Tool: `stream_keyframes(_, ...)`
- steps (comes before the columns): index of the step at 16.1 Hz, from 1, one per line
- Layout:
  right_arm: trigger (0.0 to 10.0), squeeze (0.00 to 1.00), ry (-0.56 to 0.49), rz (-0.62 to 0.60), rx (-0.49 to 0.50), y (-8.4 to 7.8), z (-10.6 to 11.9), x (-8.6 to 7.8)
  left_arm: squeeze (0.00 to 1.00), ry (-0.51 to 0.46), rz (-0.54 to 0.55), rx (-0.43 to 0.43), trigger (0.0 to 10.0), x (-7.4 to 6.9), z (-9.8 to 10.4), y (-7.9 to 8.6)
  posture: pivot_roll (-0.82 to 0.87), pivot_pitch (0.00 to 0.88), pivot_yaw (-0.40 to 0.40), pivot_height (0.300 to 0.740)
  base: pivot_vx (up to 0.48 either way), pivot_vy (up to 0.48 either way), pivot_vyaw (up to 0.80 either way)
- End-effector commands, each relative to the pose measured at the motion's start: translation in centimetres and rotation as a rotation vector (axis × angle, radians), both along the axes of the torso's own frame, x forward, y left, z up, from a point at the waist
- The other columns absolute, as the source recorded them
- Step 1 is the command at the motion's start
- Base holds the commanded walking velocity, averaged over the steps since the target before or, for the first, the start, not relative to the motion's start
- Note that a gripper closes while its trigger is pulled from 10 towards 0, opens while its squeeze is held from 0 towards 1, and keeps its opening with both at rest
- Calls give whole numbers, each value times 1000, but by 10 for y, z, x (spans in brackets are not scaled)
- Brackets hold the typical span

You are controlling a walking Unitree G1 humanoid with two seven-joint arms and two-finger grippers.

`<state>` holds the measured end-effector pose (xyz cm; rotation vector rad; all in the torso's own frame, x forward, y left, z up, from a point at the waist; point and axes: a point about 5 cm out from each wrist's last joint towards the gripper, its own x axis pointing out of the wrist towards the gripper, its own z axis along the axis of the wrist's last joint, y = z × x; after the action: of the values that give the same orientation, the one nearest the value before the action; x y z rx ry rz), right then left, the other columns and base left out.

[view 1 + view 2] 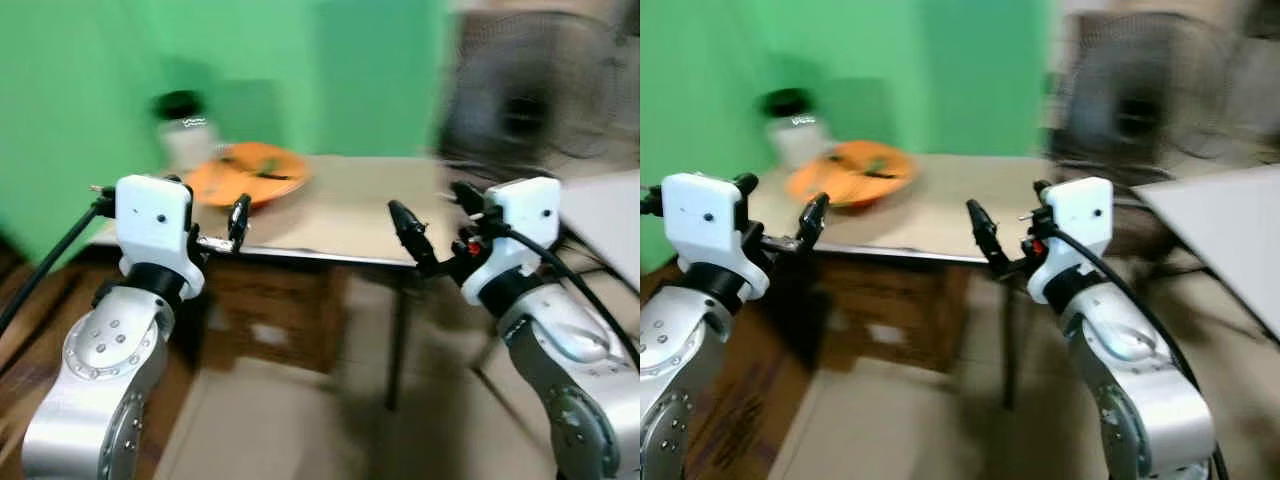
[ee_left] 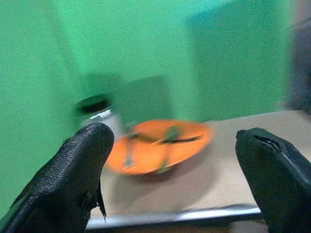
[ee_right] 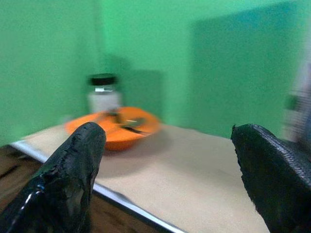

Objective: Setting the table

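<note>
Approaching the table, both grippers wide and empty

Left gripper [image 1: 225, 232] and right gripper [image 1: 432, 232] are near the table [image 1: 350, 215] edge; misjudged, they could knock the orange plate [image 1: 247, 173] or jar [image 1: 185, 130].

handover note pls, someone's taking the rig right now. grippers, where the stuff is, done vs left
Left gripper: open, holding nothing, raised short of the table's near edge.
Right gripper: open, holding nothing, also short of the edge.
Table: orange plate at its far left corner, utensils lying in it, type too blurred to tell. Jar with black lid behind the plate, against the green wall.
Done: nothing laid out yet.
Left: close in, take the utensils off the plate, set the places.
Views are motion-blurred.
</note>
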<state>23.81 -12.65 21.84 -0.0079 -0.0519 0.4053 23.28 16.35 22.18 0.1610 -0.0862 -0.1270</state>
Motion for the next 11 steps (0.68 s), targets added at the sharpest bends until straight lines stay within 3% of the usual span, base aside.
stream_keyframes(1, 10000, 0, -14, 45, 14, 8, 1, 0, 0, 13, 22, 12, 10000, 0, 0, 7, 9, 0, 83, 740, 307, 0, 800)
stream_keyframes(4, 10000, 0, -11, 52, 29, 12, -3, 3, 0, 29, 15, 27, 10000, 1, -2, 7, 28, 0, 93, 740, 307, 0, 800)
stream_keyframes(6, 10000, 0, 61, 18, 118, 13, -12, 11, 0, 45, 2, 33, 10000, 5, -7, 7, 25, 0, 93, 740, 307, 0, 0)
stream_keyframes(11, 10000, 0, 105, -54, 108, 6, -20, 24, 0, 25, 40, 0, 10000, 13, -13, 6, -3, 0, 43, 740, 302, 0, 0)
